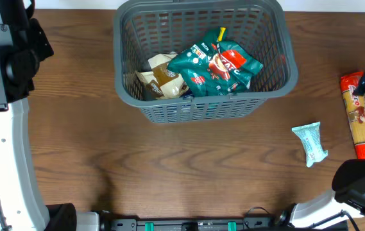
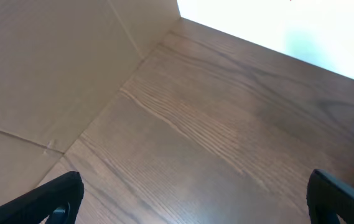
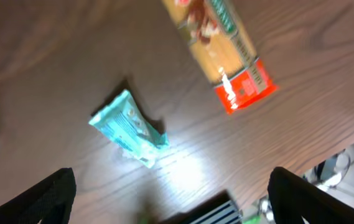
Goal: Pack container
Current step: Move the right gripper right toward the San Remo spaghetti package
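Basket (image 1: pixel 203 110) at far centre of table (image 1: pixel 169 167) — teal bags (image 1: pixel 220 67) and tan bag (image 1: pixel 160 77) inside. Left gripper (image 2: pixel 195 202) wide open, empty. Right gripper (image 3: pixel 183 199) open, empty — above mint packet (image 3: pixel 127 127) and pasta (image 3: pixel 226 46).

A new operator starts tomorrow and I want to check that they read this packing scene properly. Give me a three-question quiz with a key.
1. True or false: the pasta packet lies inside the container.
2. How many packets lie on the table outside the container?
3. Which lies nearer the container: A) the pale blue packet, or B) the pasta packet?
Key: 1 false; 2 two; 3 A.
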Controlling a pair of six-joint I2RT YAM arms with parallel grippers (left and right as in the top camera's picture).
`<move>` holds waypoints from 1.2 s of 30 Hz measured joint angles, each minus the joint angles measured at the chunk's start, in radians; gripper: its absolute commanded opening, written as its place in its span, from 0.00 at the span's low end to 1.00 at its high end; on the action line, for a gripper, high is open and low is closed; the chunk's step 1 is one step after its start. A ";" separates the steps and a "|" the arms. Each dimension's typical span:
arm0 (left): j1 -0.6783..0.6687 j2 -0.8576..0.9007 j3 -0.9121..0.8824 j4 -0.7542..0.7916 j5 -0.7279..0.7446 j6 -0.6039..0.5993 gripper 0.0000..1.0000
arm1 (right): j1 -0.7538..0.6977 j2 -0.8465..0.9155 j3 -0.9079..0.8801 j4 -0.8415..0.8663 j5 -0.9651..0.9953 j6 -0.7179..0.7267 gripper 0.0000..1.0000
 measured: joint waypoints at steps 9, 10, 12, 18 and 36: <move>0.000 0.000 0.000 0.000 0.000 0.000 0.99 | -0.040 -0.038 -0.386 0.297 -0.014 -0.013 0.92; 0.000 0.000 0.000 0.000 0.000 0.000 0.99 | -0.048 -0.047 -0.419 0.323 -0.021 -0.022 0.93; 0.000 0.000 0.000 0.000 0.000 0.000 0.99 | -0.077 -0.076 -0.497 0.388 -0.051 -0.050 0.95; 0.000 0.000 0.000 0.000 0.000 0.000 0.98 | -0.203 -0.105 -0.581 0.496 -0.211 -0.150 0.99; 0.000 0.000 0.000 0.000 0.000 0.000 0.99 | -0.247 -0.105 -0.587 0.661 -0.322 -0.369 0.99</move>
